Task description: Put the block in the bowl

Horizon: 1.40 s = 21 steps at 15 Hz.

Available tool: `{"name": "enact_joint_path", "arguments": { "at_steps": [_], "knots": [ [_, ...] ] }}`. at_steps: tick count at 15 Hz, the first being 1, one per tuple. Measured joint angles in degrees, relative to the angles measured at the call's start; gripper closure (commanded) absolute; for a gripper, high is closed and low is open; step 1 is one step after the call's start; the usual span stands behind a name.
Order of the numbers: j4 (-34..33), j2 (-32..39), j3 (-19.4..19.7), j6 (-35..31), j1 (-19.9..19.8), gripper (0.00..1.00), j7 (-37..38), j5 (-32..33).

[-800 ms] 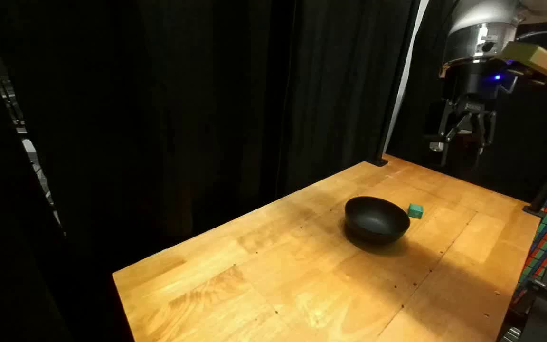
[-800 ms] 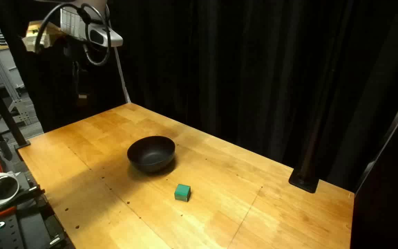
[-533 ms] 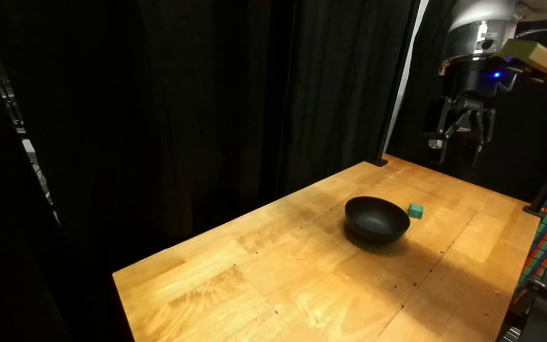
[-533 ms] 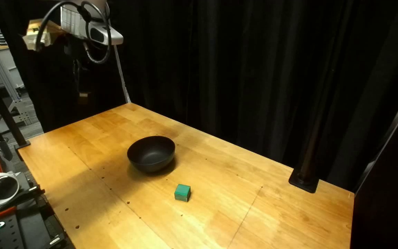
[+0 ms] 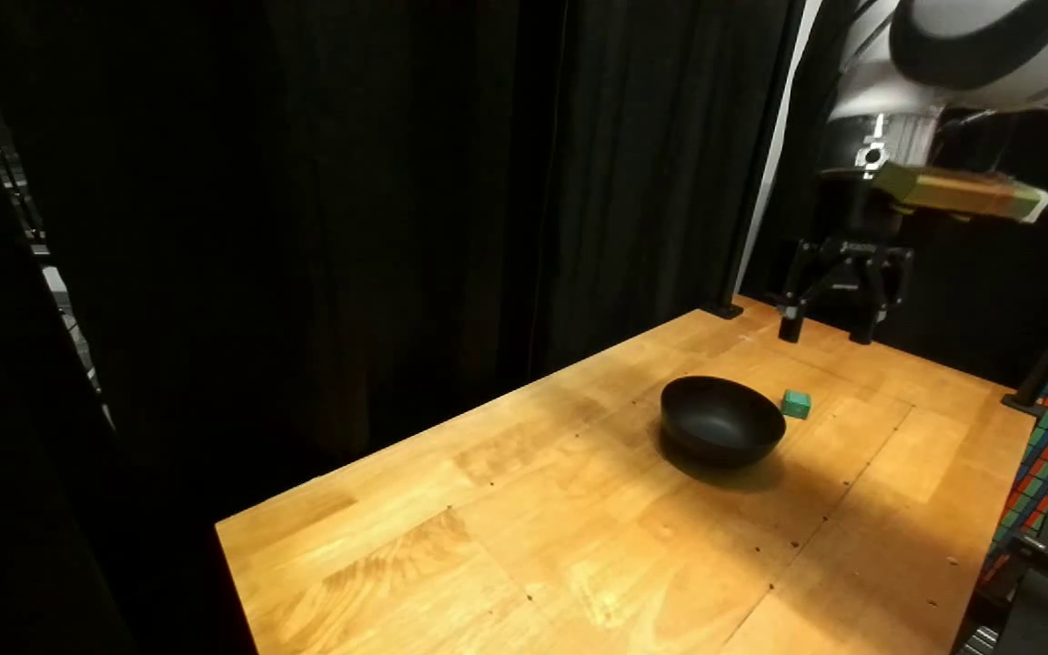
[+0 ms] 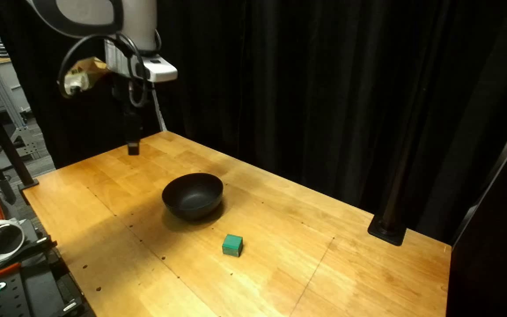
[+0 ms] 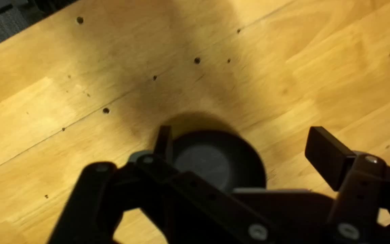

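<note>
From here I see my white arm (image 6: pixel 140 24), charcoal trim (image 5: pixel 965 59), looping cable (image 6: pixel 94 37), black gripper (image 7: pixel 242 149) with silvery screws (image 7: pixel 258 231), and a blurred yellowish wrist box (image 5: pixel 956 193), perhaps taped.

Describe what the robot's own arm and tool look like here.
The arm is whitish, with a broad dark band, a looping dark cable and a yellowish boxy attachment. The tool is black, with jointed links, pale round pins and blocky dark fingertips.
</note>
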<state>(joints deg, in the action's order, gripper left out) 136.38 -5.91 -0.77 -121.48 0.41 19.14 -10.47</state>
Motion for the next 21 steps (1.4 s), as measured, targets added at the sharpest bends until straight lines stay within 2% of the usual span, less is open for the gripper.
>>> {"name": "enact_joint_path", "arguments": {
  "at_steps": [3, 6, 9, 12, 13, 14, 15, 21],
  "knots": [
    [-0.67, 9.96, 2.35, -10.51, -2.96, 0.0, 4.81, 3.02],
    [-3.82, 20.25, 6.66, -17.81, -4.82, 0.0, 9.32, 5.24],
    [-9.57, 29.7, 11.34, -20.76, -5.36, 0.0, 14.2, 5.36],
    [-15.48, 36.89, 13.94, -20.67, -5.41, 0.0, 20.93, 4.45],
    [-17.1, 38.91, 14.27, -20.63, -5.4, 0.25, 23.47, 3.85],
    [-18.56, 40.78, 14.41, -20.61, -5.39, 0.27, 26.01, 3.01],
    [-19.9, 42.4, 14.43, -20.5, -5.37, 0.34, 28.42, 2.07],
    [-25.75, 44.53, 14.83, -13.13, -5.21, 0.79, 38.71, 0.53]
  ]
}}
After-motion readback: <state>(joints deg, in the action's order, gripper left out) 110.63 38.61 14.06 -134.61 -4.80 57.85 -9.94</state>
